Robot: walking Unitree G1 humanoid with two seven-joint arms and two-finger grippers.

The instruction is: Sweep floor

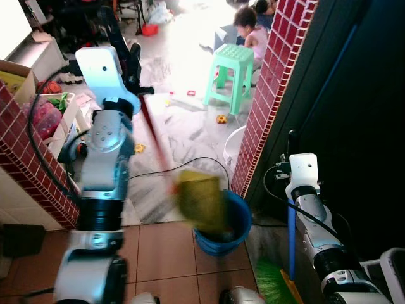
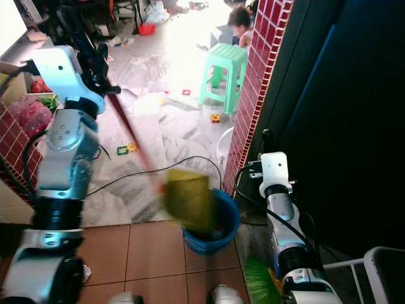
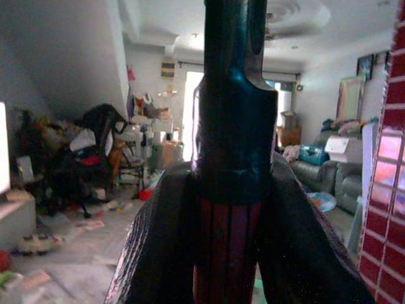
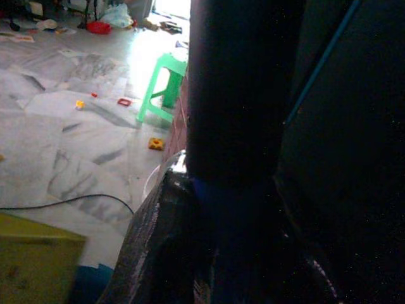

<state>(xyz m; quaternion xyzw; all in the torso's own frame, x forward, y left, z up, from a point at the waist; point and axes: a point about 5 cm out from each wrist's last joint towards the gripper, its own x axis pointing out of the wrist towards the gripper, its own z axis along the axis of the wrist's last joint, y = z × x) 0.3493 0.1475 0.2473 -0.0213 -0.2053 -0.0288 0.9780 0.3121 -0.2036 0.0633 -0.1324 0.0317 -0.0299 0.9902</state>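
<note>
Dustpan [image 1: 201, 201], yellow and blurred, hangs at the end of a red handle [image 1: 154, 142] just above the blue bucket [image 1: 229, 229] on the floor, at 6 o'clock in the head views. The left gripper [image 1: 130, 63], raised at 10 o'clock, is closed around that handle's top, its fingers [image 3: 158, 247] pressed against both sides. The right gripper [image 1: 292, 144], at 4 o'clock beside the red brick pillar [image 1: 269, 88], is clamped on the blue broom handle [image 1: 292, 237], whose green bristles [image 1: 273, 282] rest on the floor by the bucket.
</note>
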